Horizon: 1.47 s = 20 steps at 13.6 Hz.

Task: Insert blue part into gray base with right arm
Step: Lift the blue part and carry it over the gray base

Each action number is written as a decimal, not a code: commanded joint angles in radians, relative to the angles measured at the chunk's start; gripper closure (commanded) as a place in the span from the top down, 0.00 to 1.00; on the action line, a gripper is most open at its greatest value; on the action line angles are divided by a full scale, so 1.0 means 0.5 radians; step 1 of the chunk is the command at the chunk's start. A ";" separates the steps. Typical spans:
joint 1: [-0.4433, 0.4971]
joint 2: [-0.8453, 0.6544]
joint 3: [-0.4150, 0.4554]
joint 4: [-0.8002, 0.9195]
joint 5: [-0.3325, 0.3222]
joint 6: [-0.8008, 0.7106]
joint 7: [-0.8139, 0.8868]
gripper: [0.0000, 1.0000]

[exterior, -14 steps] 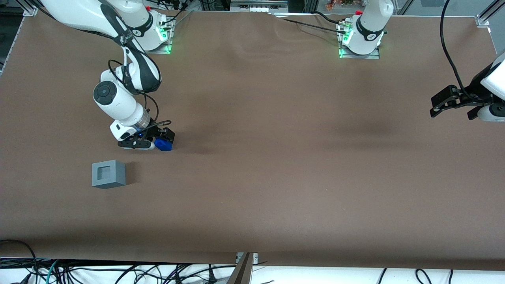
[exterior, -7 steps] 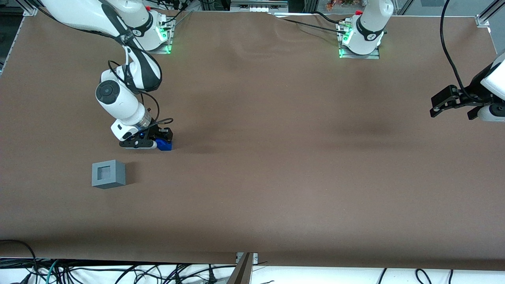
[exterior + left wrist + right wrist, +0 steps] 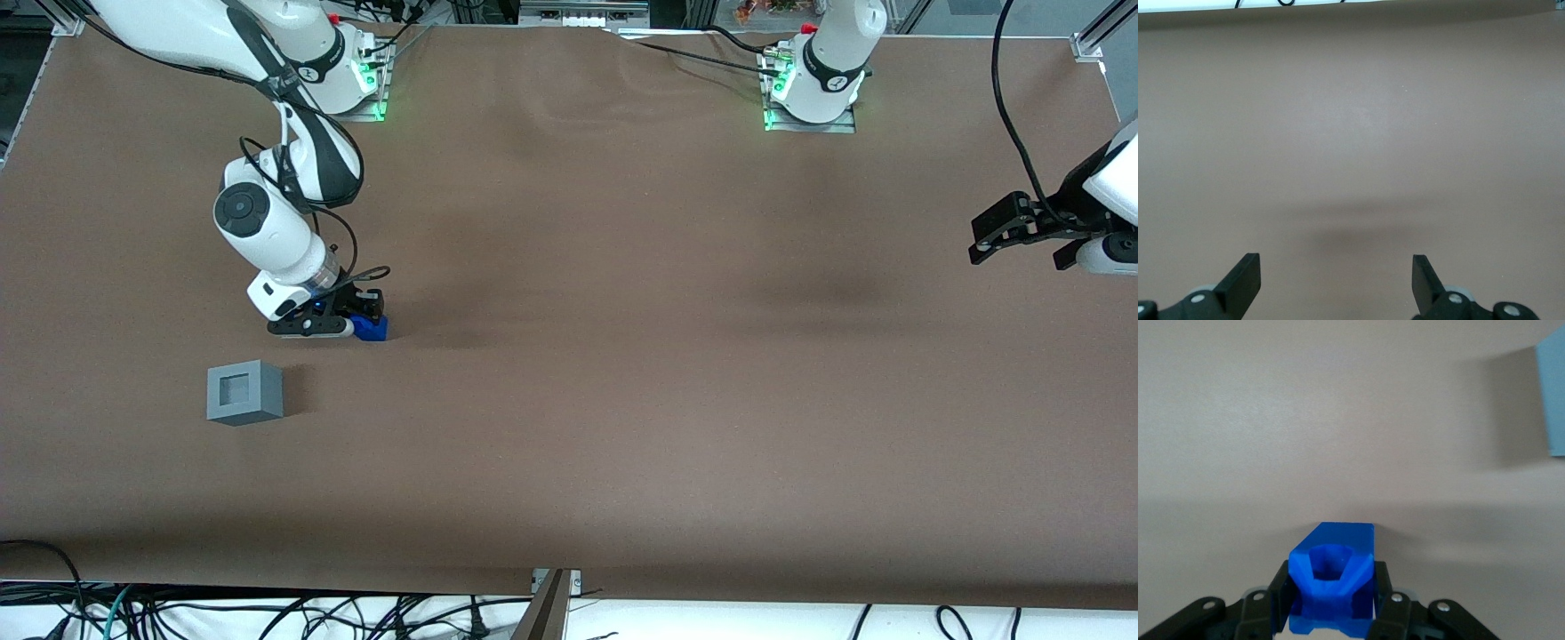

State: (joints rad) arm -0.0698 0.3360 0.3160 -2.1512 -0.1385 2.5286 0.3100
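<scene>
hand (image 3: 1331,600) clamps blue part (image 3: 1333,577), near gray base (image 3: 244,392).

hand (image 3: 354,322) clamped on blue part (image 3: 368,328), bare table (image 3: 622,356) between it and gray base (image 3: 244,392)

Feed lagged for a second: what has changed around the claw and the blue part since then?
The claw has closed in around the blue part, whose sides the fingers now flank. The part shifted slightly and still rests on the table. The gray base has not moved.
</scene>
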 commanded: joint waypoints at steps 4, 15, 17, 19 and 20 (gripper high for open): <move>-0.170 -0.022 -0.003 0.639 0.019 -0.829 -0.582 0.44; -0.440 0.469 -0.034 1.381 0.016 -1.173 -1.366 0.44; -0.440 0.561 -0.034 1.501 0.013 -1.201 -1.363 0.44; -0.458 0.632 -0.034 1.550 0.016 -1.195 -1.332 0.44; -0.468 0.656 -0.034 1.560 0.016 -1.195 -1.262 0.44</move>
State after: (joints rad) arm -0.2891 0.6149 0.2893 -1.4339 -0.1364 1.9626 -0.3463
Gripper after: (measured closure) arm 0.493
